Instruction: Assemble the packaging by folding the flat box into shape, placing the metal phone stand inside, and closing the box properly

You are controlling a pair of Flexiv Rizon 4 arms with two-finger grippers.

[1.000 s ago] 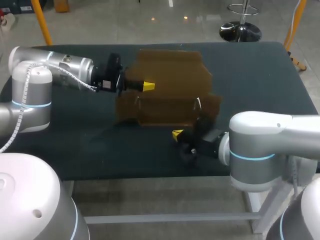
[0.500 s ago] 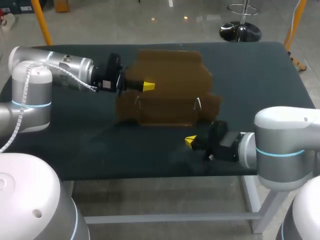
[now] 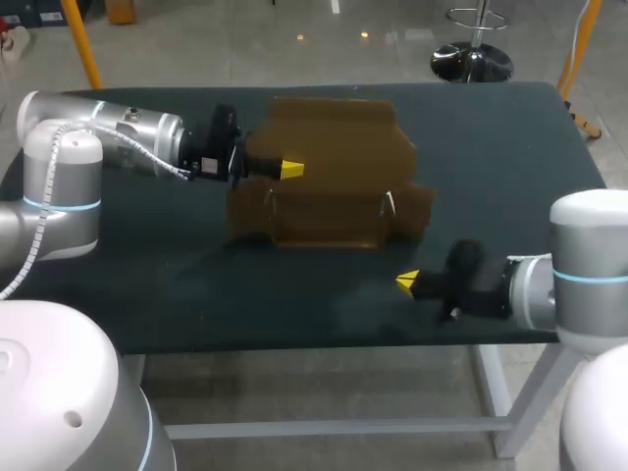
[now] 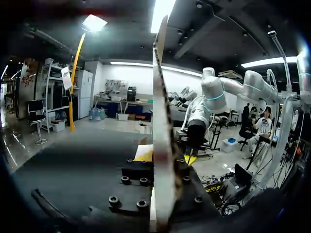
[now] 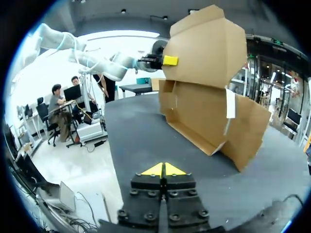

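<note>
On the dark table (image 3: 147,265), item count: one cardboard box (image 3: 334,186), two grippers, one per arm.

Box: brown, partly erected, sitting at the middle of the table towards its far edge. A broad upper panel (image 3: 339,132) with clipped corners stands above a lower body whose front wall and side flaps splay outward. Two small pale marks show on the front wall. The right wrist view shows the lower part open like a trough, its base on the table, with a pale strip along one side flap.

Left gripper (image 3: 290,169): comes in from the left at panel height. In the left wrist view the panel runs edge-on between its two yellow tips (image 4: 144,153), both fingers pressed against it from either side; the jaws are clamped on the upper panel.

Right gripper (image 3: 406,284): low over the near right part of the table, well apart from the box and pointing towards it. Its yellow tips meet with nothing between them; the jaws are fully closed and empty.
</note>
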